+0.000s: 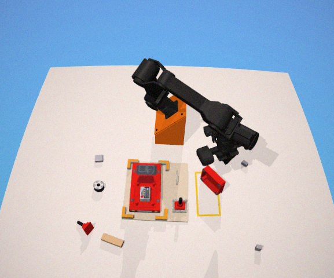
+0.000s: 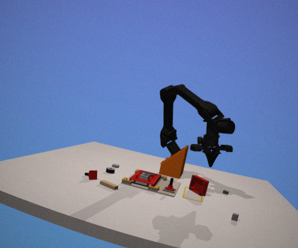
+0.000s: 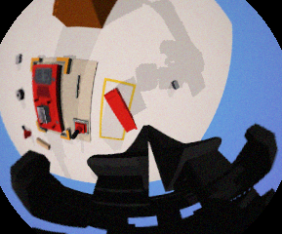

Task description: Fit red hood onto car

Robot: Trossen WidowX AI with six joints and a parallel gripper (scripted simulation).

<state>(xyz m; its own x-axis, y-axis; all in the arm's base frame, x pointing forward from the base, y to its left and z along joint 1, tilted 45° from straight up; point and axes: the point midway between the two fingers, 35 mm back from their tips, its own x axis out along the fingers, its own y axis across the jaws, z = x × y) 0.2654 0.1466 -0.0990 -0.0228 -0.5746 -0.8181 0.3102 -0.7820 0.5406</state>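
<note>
The red hood (image 1: 213, 178) (image 2: 199, 185) (image 3: 121, 109) stands on a side edge, partly over the yellow outline. Its hollow inside faces the board side in the top view. The red chassis (image 1: 145, 207) (image 2: 154, 180) (image 3: 56, 97) sits between orange corner brackets on a beige board (image 1: 168, 191) (image 2: 176, 187) (image 3: 83, 104). The grey engine block (image 1: 145, 193) (image 2: 144, 175) (image 3: 43, 114) is on its deck, with short red pegs around it. My gripper (image 2: 210, 166) (image 3: 146, 128) is shut and empty, pointing down above the table, higher than the hood. Its fingertips are hard to make out in the top view.
The orange base (image 1: 169, 134) (image 2: 174, 166) is behind the board. A black-stemmed red lever (image 1: 179, 204) (image 2: 170, 186) stands at the board's right. A yellow outline (image 1: 196, 194) is right of it. A wooden bar (image 1: 112, 240), a wheel (image 1: 98, 185), another red lever piece (image 1: 87, 227) and small grey blocks lie around.
</note>
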